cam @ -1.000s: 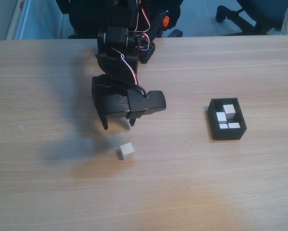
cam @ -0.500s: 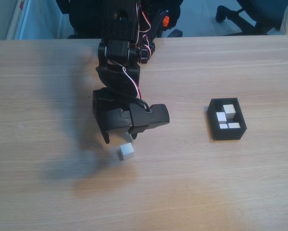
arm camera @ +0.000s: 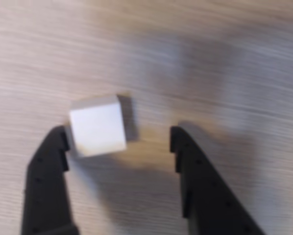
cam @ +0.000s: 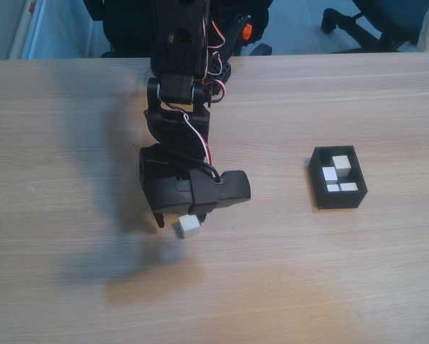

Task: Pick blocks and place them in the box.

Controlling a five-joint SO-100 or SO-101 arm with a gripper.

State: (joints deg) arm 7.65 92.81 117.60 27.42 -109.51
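A small white block (cam: 189, 227) (arm camera: 97, 125) rests on the wooden table. My black gripper (cam: 177, 221) (arm camera: 118, 136) hangs low over it, open. In the wrist view the block lies just inside the left fingertip (arm camera: 56, 142), with a wide gap to the right fingertip (arm camera: 178, 139). The black box (cam: 336, 177) stands to the right in the fixed view, well clear of the arm. White blocks (cam: 341, 165) lie inside it.
The arm's base and wiring (cam: 193, 57) rise from the table's far edge. Office chair legs (cam: 351, 21) show behind the table. Bare wood lies between the gripper and the box.
The gripper has come forward toward the lone block, from behind it to straddling it. The block and the box have stayed put.
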